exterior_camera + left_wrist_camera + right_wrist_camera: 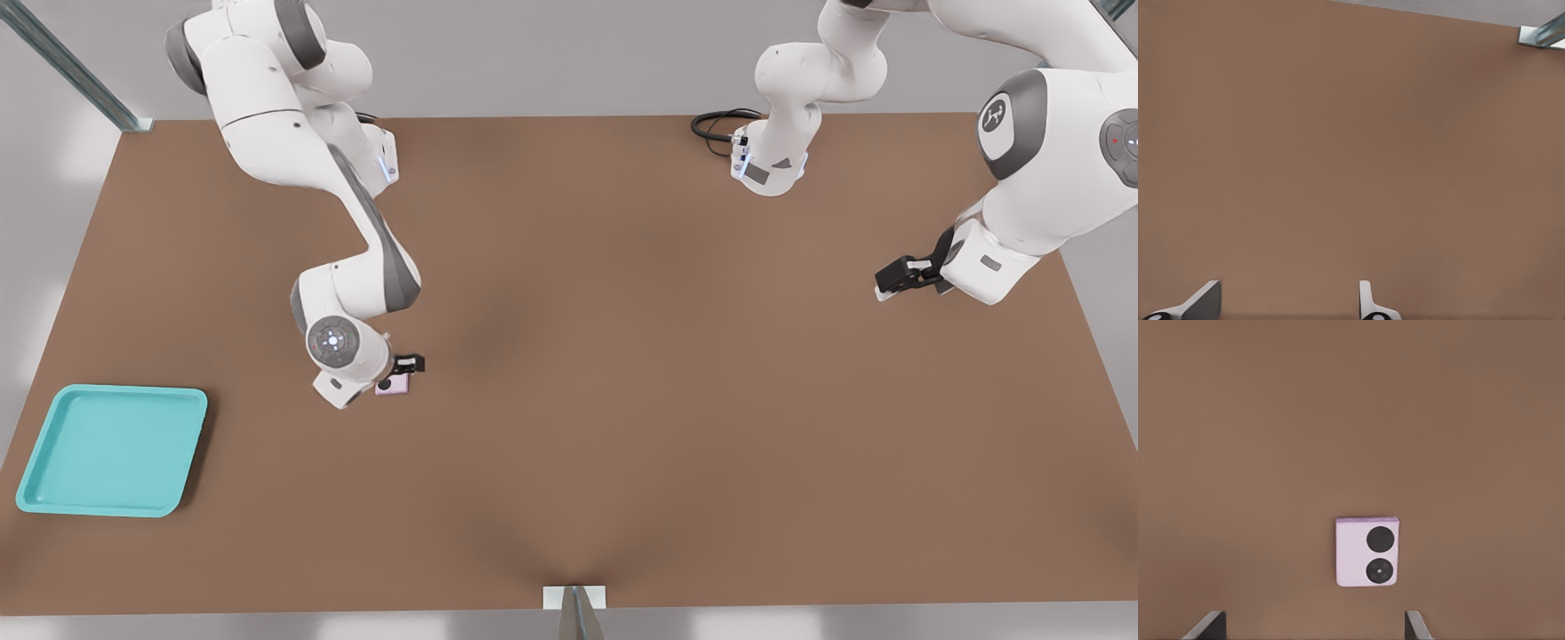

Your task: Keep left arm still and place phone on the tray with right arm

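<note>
The two fingertips (1208, 625) of the right arm's gripper (407, 364) are seen spread wide apart, nothing held between them, with the pale pink phone (1367, 551) lying flat on the brown table (622, 373) in the gap ahead of them. In the front view, the phone (394, 384) is partly covered by the gripper poised just above it. The right arm (338, 240) is bent down over the table's left part in the front view. The turquoise tray (111, 450) is set well apart, near the table's corner at the front view's left.
</note>
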`<state>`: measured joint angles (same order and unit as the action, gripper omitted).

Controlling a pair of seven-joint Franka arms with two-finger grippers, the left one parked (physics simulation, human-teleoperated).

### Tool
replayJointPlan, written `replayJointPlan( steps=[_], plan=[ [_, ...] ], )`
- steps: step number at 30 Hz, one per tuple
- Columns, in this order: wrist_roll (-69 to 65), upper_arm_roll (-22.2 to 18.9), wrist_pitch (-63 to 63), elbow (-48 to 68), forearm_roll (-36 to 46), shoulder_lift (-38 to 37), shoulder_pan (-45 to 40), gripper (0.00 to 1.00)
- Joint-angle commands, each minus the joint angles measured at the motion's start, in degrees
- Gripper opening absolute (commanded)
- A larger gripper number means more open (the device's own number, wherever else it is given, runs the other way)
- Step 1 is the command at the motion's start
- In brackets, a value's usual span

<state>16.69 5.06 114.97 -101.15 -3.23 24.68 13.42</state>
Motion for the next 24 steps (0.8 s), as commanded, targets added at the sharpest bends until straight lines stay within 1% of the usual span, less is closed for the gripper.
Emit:
replayJointPlan(
  steps=[1, 4, 7, 17, 20, 24],
  plan=[
    [14.95, -0.05, 7.11, -0.01, 0.07, 1.41, 0.02, 1.00],
    [15.12, -0.22, 8.34, -0.45, 0.07, 2.74, -0.06, 1.00],
    [14.07, -0.22, 13.09, -7.13, -0.11, 1.07, -2.35, 1.00],
    [14.07, 0.48, 16.52, -9.50, -0.28, 3.88, -2.61, 1.00],
    [8.36, 0.48, 16.78, -10.55, -0.28, 3.88, -3.05, 1.00],
    [2.03, 0.39, 21.87, -13.89, -0.20, 3.88, -3.67, 1.00]
  ],
)
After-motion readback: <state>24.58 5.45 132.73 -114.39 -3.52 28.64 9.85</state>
